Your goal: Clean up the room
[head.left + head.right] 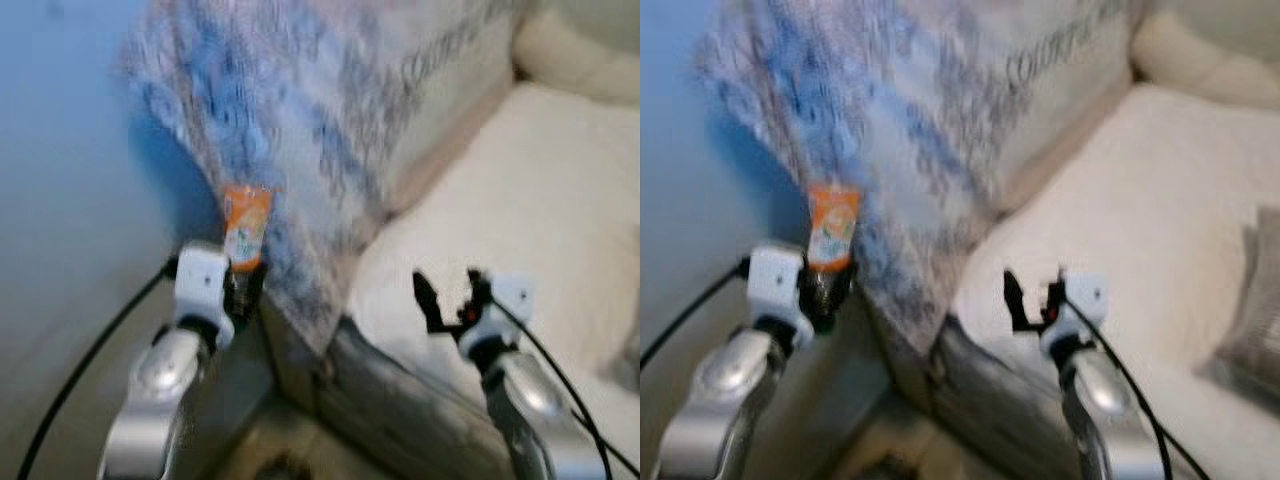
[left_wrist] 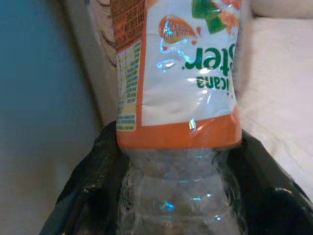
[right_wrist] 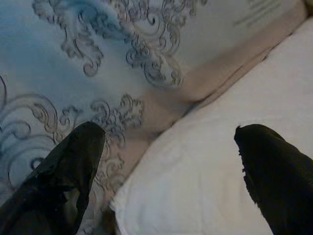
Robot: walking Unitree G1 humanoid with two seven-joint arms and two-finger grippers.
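Left gripper (image 1: 243, 285) clamps the orange-labelled bottle (image 1: 245, 226) by its clear end between the fingers, label jutting beyond them, so a crush-slip looks possible, while the right gripper (image 1: 452, 295) hangs wide open and empty over the white cushion (image 1: 520, 200).

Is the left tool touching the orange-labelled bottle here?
Touching. In the left wrist view, the left tool's black fingers press against both sides of the bottle's clear body.

Blurred head views. Blue-and-white patterned blanket (image 1: 330, 120) hung over a sofa arm, scroll print sharp in the right wrist view. Cream seat cushion (image 1: 520, 220) just beside it. Blue wall (image 1: 60, 120) on the left.
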